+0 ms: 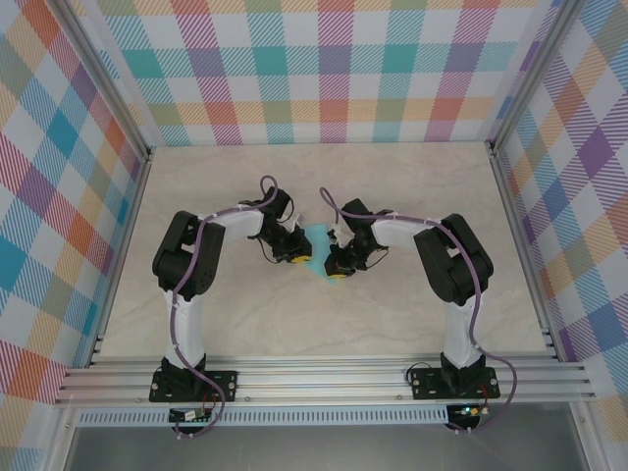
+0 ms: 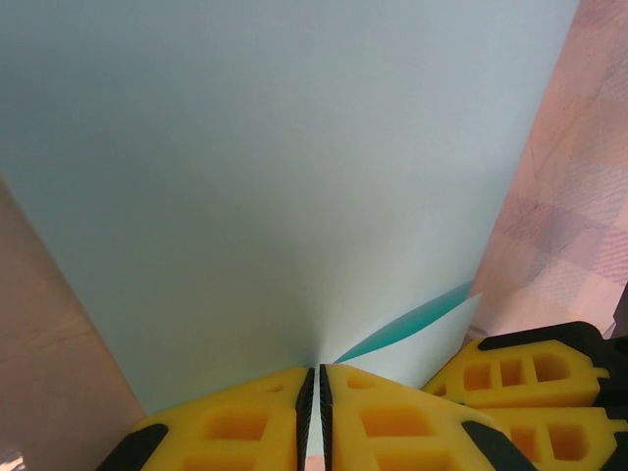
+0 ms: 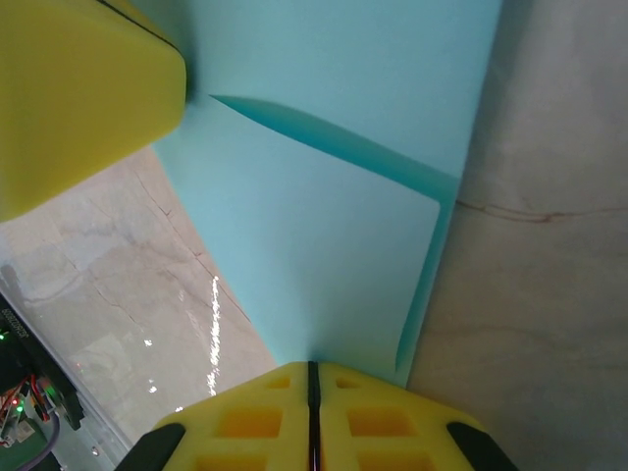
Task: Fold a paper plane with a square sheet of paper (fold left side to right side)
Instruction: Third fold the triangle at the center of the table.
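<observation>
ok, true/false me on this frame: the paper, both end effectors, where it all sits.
1. The left end effector is shut on the thin turquoise-blue sheet of paper. True.
2. The right end effector is open, clear of the sheet. False: it is shut on the sheet's edge too.
3. The sheet sits against the far checked wall. False: it is over the middle of the pale marbled tabletop, between the two end effectors.
4. One layer of the sheet overlaps another. True: a folded flap shows in the right wrist view.
</observation>
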Robot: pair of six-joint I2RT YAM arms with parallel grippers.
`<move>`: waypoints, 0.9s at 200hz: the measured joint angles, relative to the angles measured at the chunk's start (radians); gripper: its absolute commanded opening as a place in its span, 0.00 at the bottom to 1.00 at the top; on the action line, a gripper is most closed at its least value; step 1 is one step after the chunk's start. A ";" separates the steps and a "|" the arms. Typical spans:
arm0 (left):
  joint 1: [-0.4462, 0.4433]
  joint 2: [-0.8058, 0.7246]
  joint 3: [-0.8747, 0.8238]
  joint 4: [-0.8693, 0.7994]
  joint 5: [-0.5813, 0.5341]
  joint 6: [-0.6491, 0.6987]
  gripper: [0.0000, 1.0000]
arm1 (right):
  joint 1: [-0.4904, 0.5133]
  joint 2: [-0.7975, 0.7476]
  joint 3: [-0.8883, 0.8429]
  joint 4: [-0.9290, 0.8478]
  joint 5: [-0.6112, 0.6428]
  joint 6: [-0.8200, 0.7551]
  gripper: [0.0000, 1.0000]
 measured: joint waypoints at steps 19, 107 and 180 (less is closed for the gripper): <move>-0.004 -0.009 0.002 -0.008 -0.010 0.002 0.16 | 0.000 0.000 0.000 -0.002 0.006 0.000 0.06; -0.043 -0.159 -0.060 -0.061 -0.030 -0.007 0.11 | 0.001 0.000 0.004 -0.009 0.018 0.003 0.00; -0.117 -0.113 -0.103 0.015 0.036 -0.066 0.09 | 0.001 0.000 0.005 -0.010 0.018 0.003 0.00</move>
